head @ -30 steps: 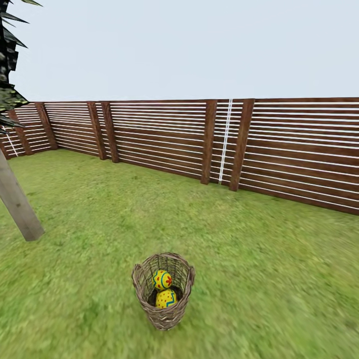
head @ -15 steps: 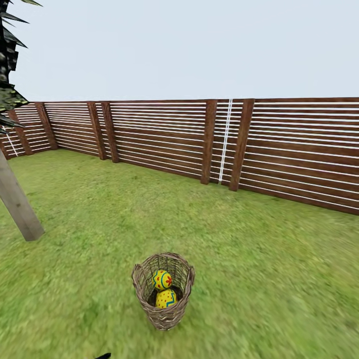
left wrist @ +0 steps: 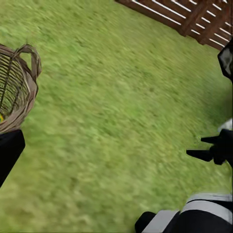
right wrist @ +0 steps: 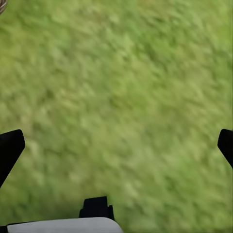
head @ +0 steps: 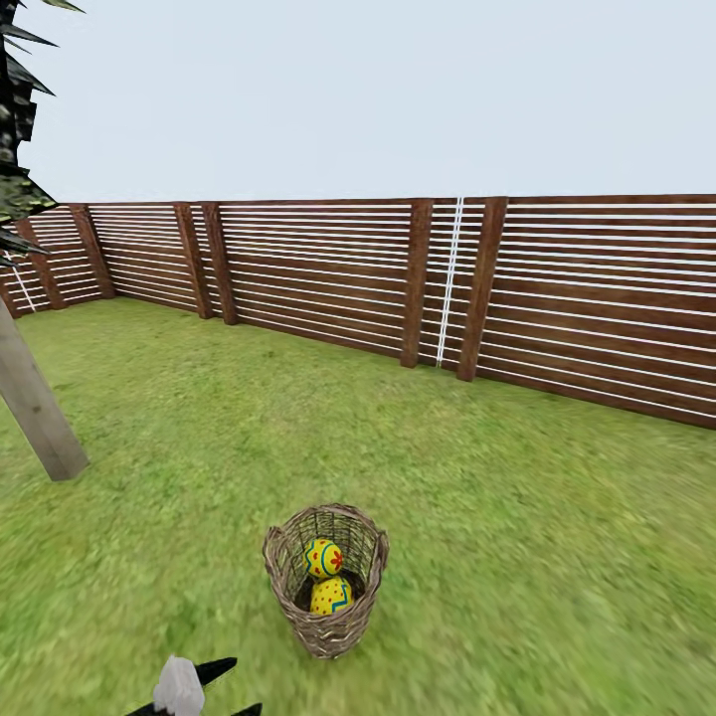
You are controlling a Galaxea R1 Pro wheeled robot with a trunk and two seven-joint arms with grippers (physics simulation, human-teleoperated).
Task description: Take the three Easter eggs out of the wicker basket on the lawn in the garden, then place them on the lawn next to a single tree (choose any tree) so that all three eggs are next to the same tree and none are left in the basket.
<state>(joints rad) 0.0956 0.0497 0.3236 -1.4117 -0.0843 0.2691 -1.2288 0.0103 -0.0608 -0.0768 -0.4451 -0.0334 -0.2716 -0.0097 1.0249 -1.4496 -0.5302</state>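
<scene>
Status: nothing is delivered yet, judging by how things lie.

Garden: a brown slat fence (head: 557, 298) runs across the back, with pale sky above it. The lawn (head: 517, 557) takes up the whole foreground.

Tree (head: 35, 408): its bare grey-brown trunk leans in at the far left of the head view, with dark foliage above. It stands well apart from the basket, off to the left and further back. No eggs lie on the grass around its base.

Wicker basket (head: 326, 577): it stands upright on the lawn, low and centre in the head view. Its rim also shows at the edge of the left wrist view (left wrist: 19, 87).

Easter eggs: two are visible inside the basket, the upper egg (head: 323, 558) resting against the lower egg (head: 331, 596). I can't see a third. It may be hidden under these two, or behind the weave.

Left gripper (head: 214, 686): it shows at the bottom edge of the head view, near the basket on its left and short of the rim, holding nothing. Two dark fingertips are visible with a gap between them, so the fingers are spread.

Right gripper (right wrist: 116, 150): it looks down at bare grass. Its dark fingertips sit at opposite edges of the wrist view, so it is spread wide and empty.

Remaining, as I read it: all three picks, three carries to the tree, and three placements beside the same trunk. The first reach has barely begun.
</scene>
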